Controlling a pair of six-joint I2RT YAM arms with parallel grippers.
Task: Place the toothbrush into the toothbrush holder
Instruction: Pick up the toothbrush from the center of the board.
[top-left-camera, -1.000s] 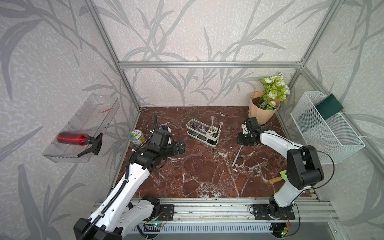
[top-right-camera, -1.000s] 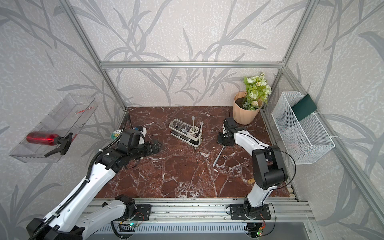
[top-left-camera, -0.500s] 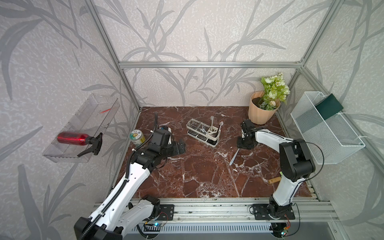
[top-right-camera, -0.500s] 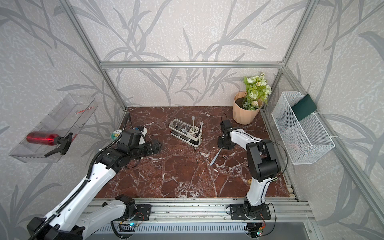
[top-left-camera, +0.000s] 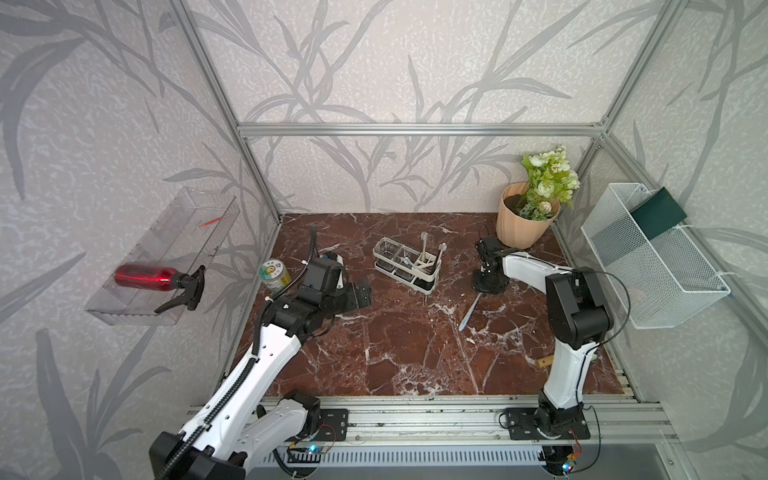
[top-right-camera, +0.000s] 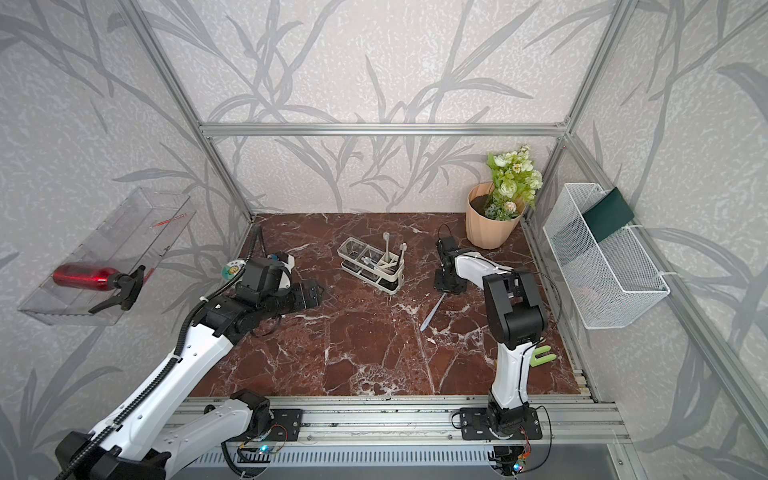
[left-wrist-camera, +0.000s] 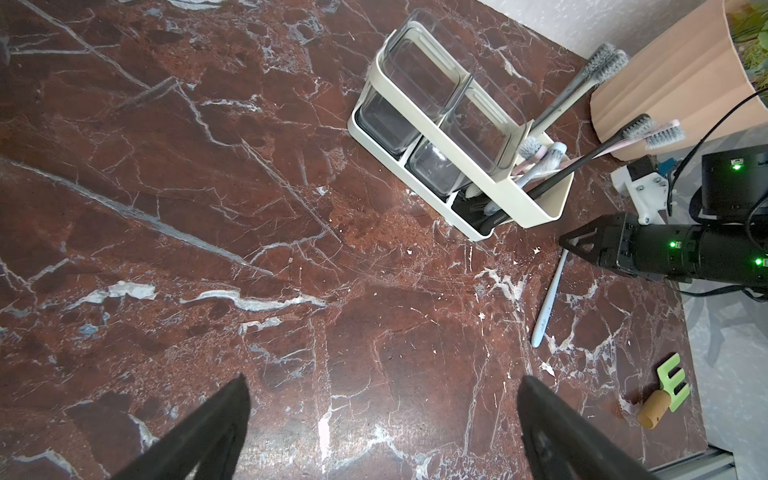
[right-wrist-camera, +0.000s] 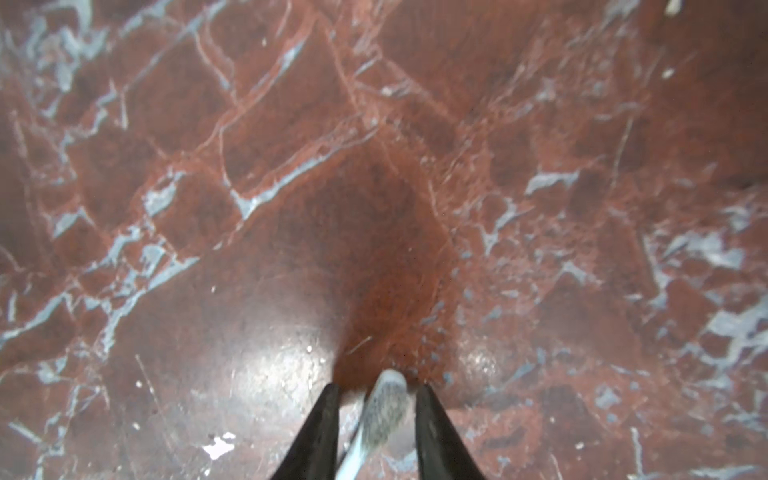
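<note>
1. Red-brown marble tabletop (top-left-camera: 415, 353), veined white, is carrying the toothbrush, holder, flower pot and can.
2. Toothbrush (top-left-camera: 469, 309), pale with a slim handle, is lying flat on the marble to the right of the holder and a little nearer. Its bristle end is pointing far and its handle tip near. It is not in the holder.
3. Toothbrush holder (top-left-camera: 428, 282), a cream frame, is standing at the far middle. Its two clear cups are sitting toward the left and its slotted section at the right end. Several other brushes (top-left-camera: 424, 249) are leaning upright in that section.
4. Right gripper (right-wrist-camera: 376, 390) is pointing down at the marble, straddling the bristle head. Its jaws are standing narrowly apart, with a sliver of gap showing on each side of the head, so they are not clamping it.
5. Left gripper (left-wrist-camera: 382, 378) is hovering over bare marble left of the holder, well apart from it, with its jaws spread wide and holding nothing.
6. Peach ribbed flower pot (top-left-camera: 519, 226) is standing in the far right corner.
7. White mesh basket (top-left-camera: 656, 266) is hanging on the right wall.
8. Red spray bottle (top-left-camera: 143, 276) is lying in a clear shelf on the left wall.
9. Small can (top-left-camera: 274, 274) is standing at the table's left edge.
</note>
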